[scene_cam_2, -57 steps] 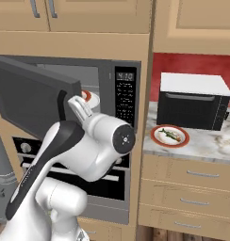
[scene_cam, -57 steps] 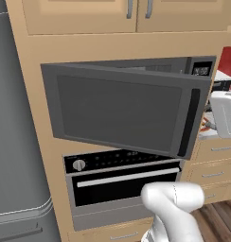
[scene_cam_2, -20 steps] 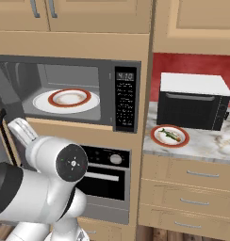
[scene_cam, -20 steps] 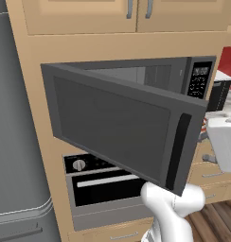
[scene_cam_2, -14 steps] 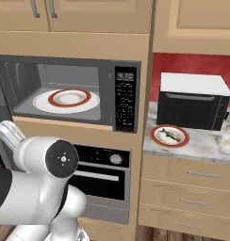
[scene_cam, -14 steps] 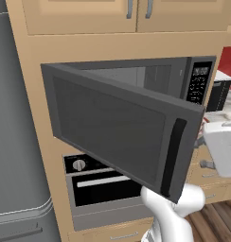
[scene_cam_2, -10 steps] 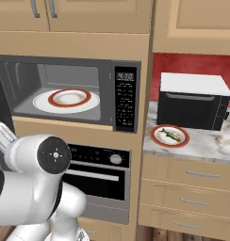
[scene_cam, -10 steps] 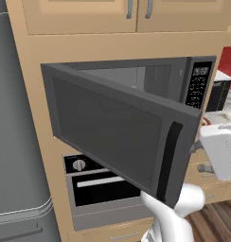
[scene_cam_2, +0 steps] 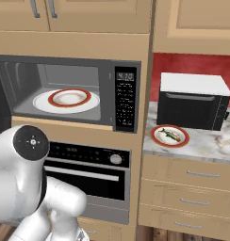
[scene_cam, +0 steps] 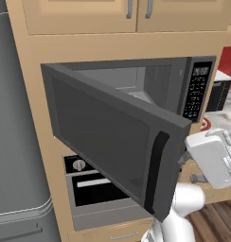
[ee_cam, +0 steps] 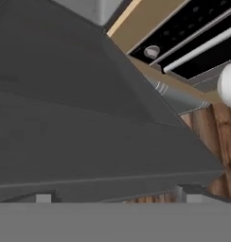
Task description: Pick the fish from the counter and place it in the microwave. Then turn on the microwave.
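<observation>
The microwave (scene_cam_2: 125,94) stands wide open. Its dark door (scene_cam: 108,137) swings out to the left with the black handle (scene_cam: 155,170) at its free edge. Inside lies a red-rimmed white plate (scene_cam_2: 54,98). The small olive fish (scene_cam_2: 169,135) rests on a second red-rimmed plate (scene_cam_2: 155,137) on the marbled counter (scene_cam_2: 206,147) to the right. My gripper (ee_cam: 118,197) is open and empty, its two tips wide apart just below the door's edge. In the left base view my white hand (scene_cam: 209,158) hangs right of the door's handle edge.
A black oven (scene_cam_2: 88,169) with a round knob and a silver bar sits under the microwave. A black toaster oven with a white top (scene_cam_2: 192,103) stands on the counter behind the fish. A grey fridge (scene_cam: 18,142) stands at the left. The open door juts into the space before the cabinets.
The microwave door has swung a little further open. My arm has drawn lower and to the left in the right base view, leaving the microwave's inside in plain sight.
</observation>
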You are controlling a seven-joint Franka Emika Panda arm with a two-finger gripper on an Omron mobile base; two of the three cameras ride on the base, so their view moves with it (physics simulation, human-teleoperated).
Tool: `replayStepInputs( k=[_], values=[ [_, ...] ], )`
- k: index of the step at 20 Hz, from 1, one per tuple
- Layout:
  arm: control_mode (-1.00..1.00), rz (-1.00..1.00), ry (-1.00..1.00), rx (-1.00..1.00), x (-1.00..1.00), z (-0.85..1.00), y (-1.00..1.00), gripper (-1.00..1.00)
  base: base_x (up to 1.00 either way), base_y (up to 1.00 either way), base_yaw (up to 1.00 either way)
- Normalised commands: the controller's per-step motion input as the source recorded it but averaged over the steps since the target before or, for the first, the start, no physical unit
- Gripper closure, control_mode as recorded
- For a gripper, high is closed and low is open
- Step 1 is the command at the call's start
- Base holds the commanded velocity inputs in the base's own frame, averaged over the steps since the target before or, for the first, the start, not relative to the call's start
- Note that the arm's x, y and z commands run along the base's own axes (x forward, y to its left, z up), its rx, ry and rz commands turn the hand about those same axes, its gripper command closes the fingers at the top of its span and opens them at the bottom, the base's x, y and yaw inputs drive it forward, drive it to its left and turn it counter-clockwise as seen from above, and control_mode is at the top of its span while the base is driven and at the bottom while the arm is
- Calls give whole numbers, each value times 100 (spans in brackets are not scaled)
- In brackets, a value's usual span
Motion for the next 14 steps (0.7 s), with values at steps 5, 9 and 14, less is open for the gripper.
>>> replayStepInputs(
  k=[5, 9, 14],
  values=[
    [-100, 8, 0, 2, -29, -21, 50, -100, 0, 0, 0],
    [-100, 8, 0, 2, -27, -21, 52, -100, 0, 0, 0],
    [-100, 7, -3, 2, -25, -21, 52, -100, 0, 0, 0]
  ],
)
